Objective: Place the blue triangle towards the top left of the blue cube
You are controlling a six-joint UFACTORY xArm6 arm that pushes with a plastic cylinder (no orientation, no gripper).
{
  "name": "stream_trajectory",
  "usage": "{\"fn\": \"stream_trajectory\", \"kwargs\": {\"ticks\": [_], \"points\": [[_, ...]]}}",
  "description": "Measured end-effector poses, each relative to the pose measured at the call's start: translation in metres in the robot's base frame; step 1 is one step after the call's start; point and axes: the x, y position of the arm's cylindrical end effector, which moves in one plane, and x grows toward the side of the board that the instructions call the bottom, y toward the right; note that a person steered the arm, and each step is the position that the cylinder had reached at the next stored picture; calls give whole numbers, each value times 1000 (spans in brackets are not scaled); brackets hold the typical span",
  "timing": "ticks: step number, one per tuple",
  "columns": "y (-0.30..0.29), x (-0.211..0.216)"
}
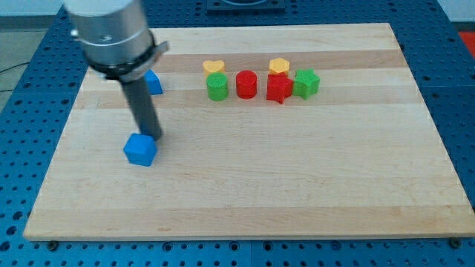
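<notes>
The blue cube (140, 149) lies on the wooden board (297, 193) at the view's left, below centre. The blue triangle (154, 81) sits above it near the board's top left, partly hidden behind the arm. My tip (153, 138) ends right at the blue cube's upper right edge, touching or nearly touching it. The blue triangle is well above the tip, slightly to the right of the blue cube.
A cluster stands at the top centre: a yellow heart (214, 67), a green cylinder (217, 87), a red cylinder (246, 84), a yellow block (279, 66), a red block (279, 87) and a green block (306, 83). A blue perforated table surrounds the board.
</notes>
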Motion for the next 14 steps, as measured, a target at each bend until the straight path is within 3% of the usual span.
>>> {"fn": "stream_trajectory", "kwargs": {"ticks": [1,2,3,4,5,7,8,9,11,12,13,14], "points": [[-31,4],[-18,26],[68,42],[10,45],[-11,51],[136,87],[101,88],[82,115],[163,131],[127,130],[20,64],[-59,-37]]}}
